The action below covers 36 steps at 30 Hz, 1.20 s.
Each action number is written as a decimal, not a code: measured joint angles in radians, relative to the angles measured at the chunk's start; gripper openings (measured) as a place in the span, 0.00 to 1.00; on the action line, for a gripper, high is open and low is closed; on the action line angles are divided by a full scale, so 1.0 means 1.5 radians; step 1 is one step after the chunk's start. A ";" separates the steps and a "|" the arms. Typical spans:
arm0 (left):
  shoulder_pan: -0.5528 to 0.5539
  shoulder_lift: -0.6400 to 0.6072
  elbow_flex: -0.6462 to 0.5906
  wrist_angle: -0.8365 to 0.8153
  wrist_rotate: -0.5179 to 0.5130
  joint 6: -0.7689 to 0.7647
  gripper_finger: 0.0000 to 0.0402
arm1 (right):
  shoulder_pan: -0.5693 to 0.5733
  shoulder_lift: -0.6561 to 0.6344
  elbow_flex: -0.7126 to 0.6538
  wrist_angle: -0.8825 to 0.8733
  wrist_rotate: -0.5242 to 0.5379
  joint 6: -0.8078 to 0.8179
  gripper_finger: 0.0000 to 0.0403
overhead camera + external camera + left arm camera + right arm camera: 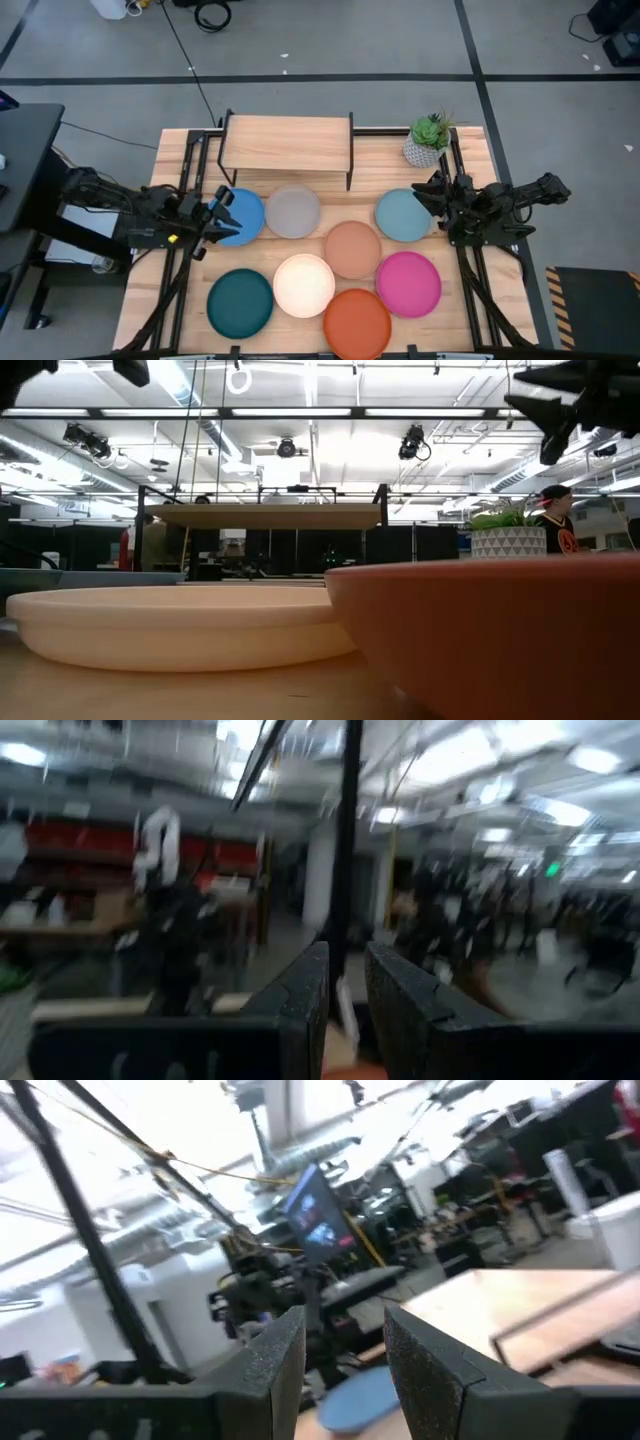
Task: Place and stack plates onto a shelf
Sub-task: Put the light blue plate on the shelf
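The left gripper [222, 212] hangs above the left edge of the blue plate [243, 215], with its fingers [300, 1010] a little apart and nothing between them. The right gripper [428, 192] is over the right rim of the light blue plate [402, 215], its fingers [275, 1360] also apart and empty. The shelf [288, 144] stands at the far side of the table, without any plate on top. The grey plate [293, 211] lies just right of the blue one.

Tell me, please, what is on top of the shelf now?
Nothing can be seen on the shelf: its wooden top is bare in the high view. All eight plates lie on the table. The space under the shelf is hidden.
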 joint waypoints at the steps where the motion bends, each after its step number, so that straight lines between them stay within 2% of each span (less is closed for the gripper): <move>1: 0.000 0.001 0.025 -0.050 -0.010 0.000 0.19 | 0.000 0.000 0.008 0.000 -0.004 -0.005 0.36; 4: 0.000 0.010 0.088 -0.165 -0.055 0.001 0.19 | 0.000 0.000 0.033 -0.003 -0.005 -0.025 0.36; 6: 0.001 0.017 0.109 -0.198 -0.062 0.001 0.19 | 0.000 0.000 0.050 -0.014 -0.004 -0.034 0.36; 11: 0.001 0.030 0.112 -0.198 -0.062 -0.010 0.19 | 0.000 0.042 0.076 -0.053 -0.019 -0.024 0.36; 18: 0.000 0.054 0.112 -0.186 -0.061 -0.022 0.19 | 0.000 0.191 0.127 -0.056 -0.026 0.000 0.36; 23: 0.000 0.061 0.112 -0.180 0.000 -0.019 0.19 | 0.000 0.316 0.197 -0.058 -0.026 -0.009 0.36; 27: -0.001 0.060 0.112 -0.221 0.031 -0.020 0.19 | 0.000 0.409 0.252 -0.067 -0.028 -0.022 0.36; 33: 0.000 0.061 0.112 -0.287 0.111 -0.051 0.19 | 0.000 0.530 0.351 -0.180 -0.031 -0.019 0.36; 36: -0.001 0.060 0.112 -0.302 0.128 -0.054 0.19 | 0.000 0.584 0.391 -0.218 -0.031 -0.017 0.36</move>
